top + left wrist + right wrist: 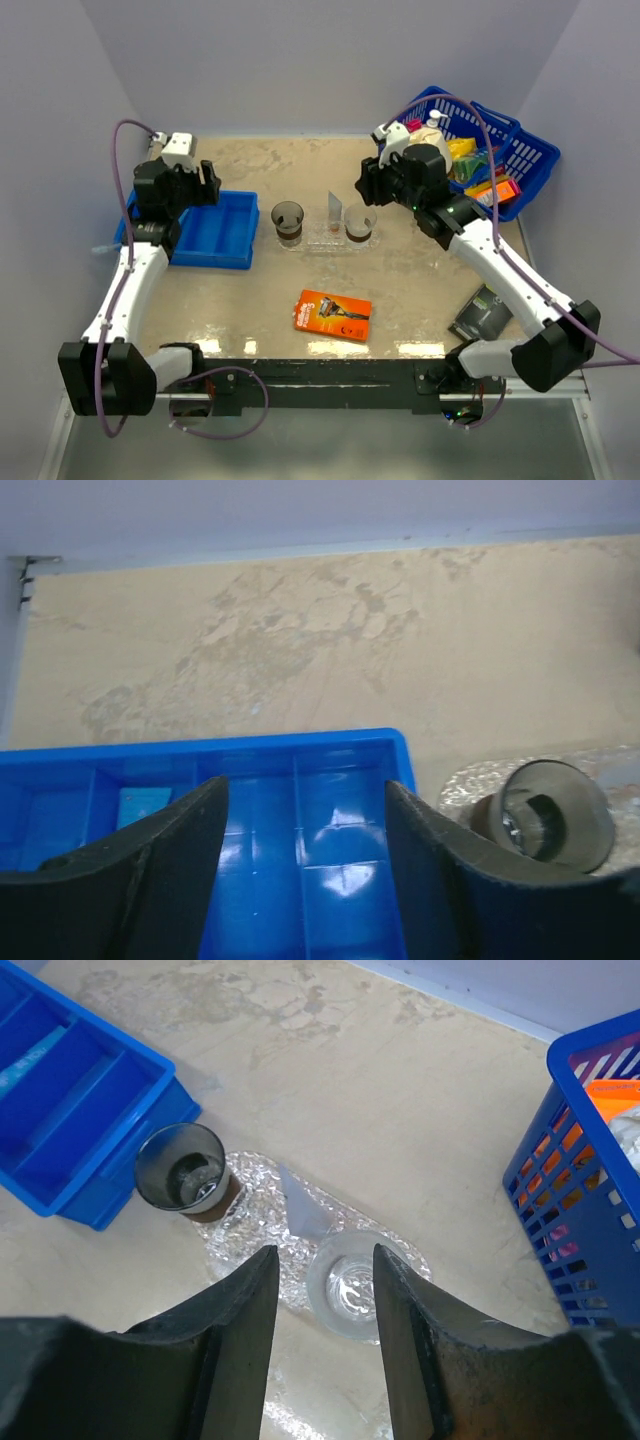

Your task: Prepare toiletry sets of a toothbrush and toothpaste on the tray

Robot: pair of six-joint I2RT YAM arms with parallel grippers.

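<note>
Fingers (170, 870) on both arms hang released and empty; fetching seems in hand, so the left gripper (305, 800) should drop onto the toothpaste (143, 805) in the bin (250, 745).

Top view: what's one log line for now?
clear plastic tray: pale flat toothpaste tube standing | left fingers: open | right fingers: open

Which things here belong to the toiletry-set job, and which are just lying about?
Job: tray; dark cup; clear cup; pale flat piece standing between them, maybe toothpaste; blue bin, probably the supply.
Lying about: orange razor pack; dark packet; blue wire basket.
</note>
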